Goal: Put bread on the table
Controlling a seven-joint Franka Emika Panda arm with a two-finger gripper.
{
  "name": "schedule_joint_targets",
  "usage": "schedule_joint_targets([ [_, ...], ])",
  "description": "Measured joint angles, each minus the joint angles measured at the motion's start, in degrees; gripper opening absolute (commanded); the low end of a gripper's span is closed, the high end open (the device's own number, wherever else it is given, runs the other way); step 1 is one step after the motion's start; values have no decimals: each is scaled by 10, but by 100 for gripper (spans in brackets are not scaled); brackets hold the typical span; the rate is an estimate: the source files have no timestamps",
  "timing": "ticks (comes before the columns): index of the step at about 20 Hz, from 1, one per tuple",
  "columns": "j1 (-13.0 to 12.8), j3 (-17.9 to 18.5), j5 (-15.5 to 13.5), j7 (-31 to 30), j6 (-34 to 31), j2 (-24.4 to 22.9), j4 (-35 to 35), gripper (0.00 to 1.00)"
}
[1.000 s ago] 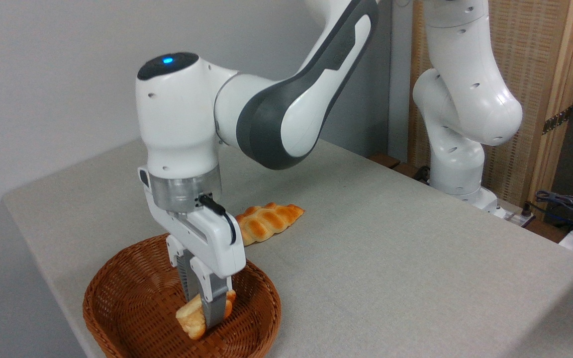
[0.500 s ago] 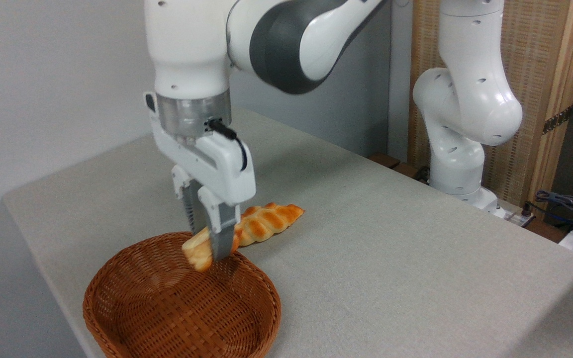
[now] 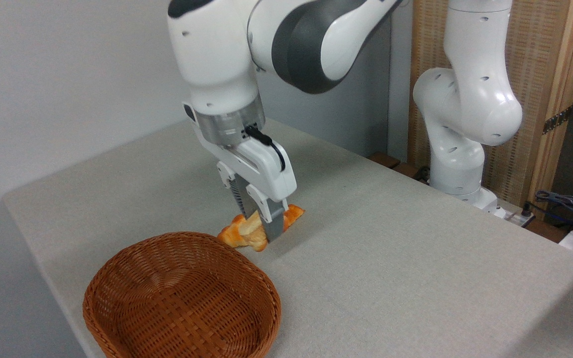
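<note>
camera view: single fixed cam, looks across the table [image 3: 391, 258] from its near-left corner.
gripper [image 3: 261, 233]: clenched on the bread [image 3: 252, 233], fingers pointing down, tilted a bit toward the right edge.
bread: pale bun pinched between the two fingers, in the air, clear of the basket [image 3: 182, 298]. Sits in front of the braided loaf [image 3: 294, 215], so the two overlap in view. Can't tell if they touch.
braided loaf: lies on the table behind the gripper, mostly hidden. Orange ends show either side of the fingers.
basket: wicker, near-left corner of the table, nothing in it. Rim is just beside and below the bun.
arm base [image 3: 458, 164]: at the far-right edge, well away from the work.
step in hand (judgement): carry bun out over bare cloth, then lower and let go. Lift-out looks done, placement not yet.
how to do it well: move further toward the table middle or right edge, away from basket rim and loaf, so the bun can't land on either.
descent: go straight down until the bun's underside meets the cloth. Dropping from height risks a roll, since it's lumpy and round.
release: spread the fingers only once it rests, then retract straight up to avoid dragging it.
risk: depth to the loaf is unclear from this one cam. Leave margin.
</note>
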Motion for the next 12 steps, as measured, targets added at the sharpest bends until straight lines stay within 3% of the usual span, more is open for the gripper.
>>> schedule_joint_targets([
  [2, -5, -1, 0, 0, 0, -1, -20, 100],
  [12, -23, -2, 0, 0, 5, 22, -39, 100],
])
